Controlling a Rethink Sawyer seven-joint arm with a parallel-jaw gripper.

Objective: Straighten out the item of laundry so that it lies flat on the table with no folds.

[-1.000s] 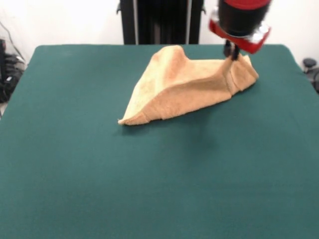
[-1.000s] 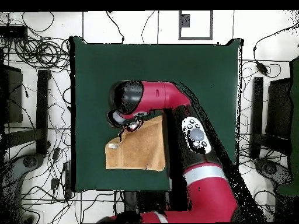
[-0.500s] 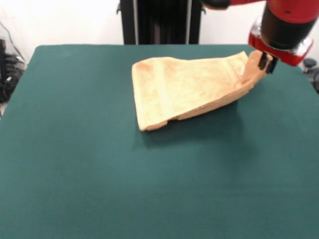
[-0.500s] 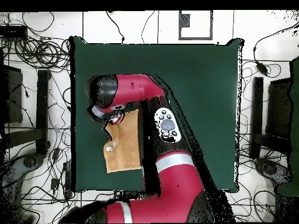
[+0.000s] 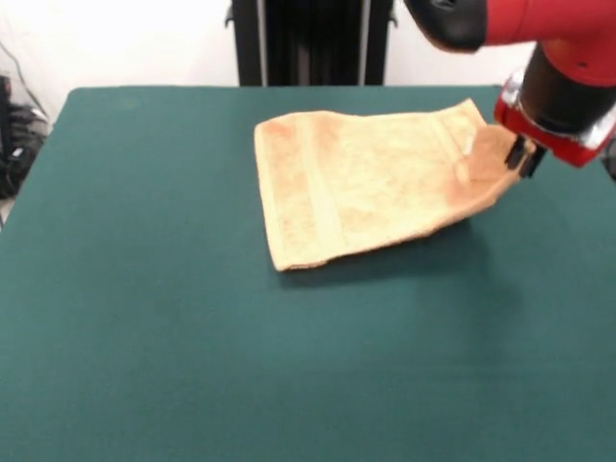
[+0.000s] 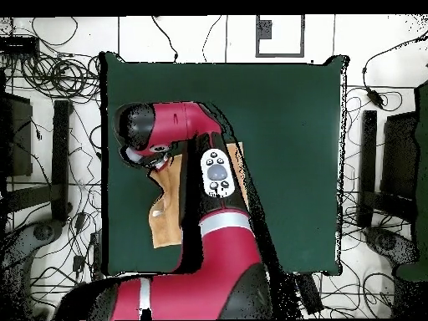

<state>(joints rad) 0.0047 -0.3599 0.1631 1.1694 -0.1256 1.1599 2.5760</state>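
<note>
**Gripper holds one corner of the towel**

Gripper [image 5: 525, 157] is pinched shut on a corner of the tan-orange towel [image 5: 371, 183] and holds that corner a little way up off the table [image 5: 192, 337]. From the front view, the rest of the towel spreads away from the gripper toward the middle of the table. Close to the gripper the cloth bends upward and casts a dark shadow under its edge. Far from the gripper the cloth lies flat — that end is a straight short edge with one rounded corner. A woven stripe runs across the towel near that far end. A small pale mark sits on the cloth just beside the gripper; it may be the tag, but it is too small to be sure.

Behind the gripper comes the red and black arm [image 5: 539, 38], reaching down from above.

From the overhead view, the arm [image 6: 209, 209] covers most of the towel [image 6: 170, 213], so only a strip shows beside it. The gripper [image 6: 155, 161] sits near one side of the green table [image 6: 284, 125] — the towel stretches from there toward the table's edge by the robot's base. Cables [image 6: 50, 75] lie on the floor around the table.
</note>
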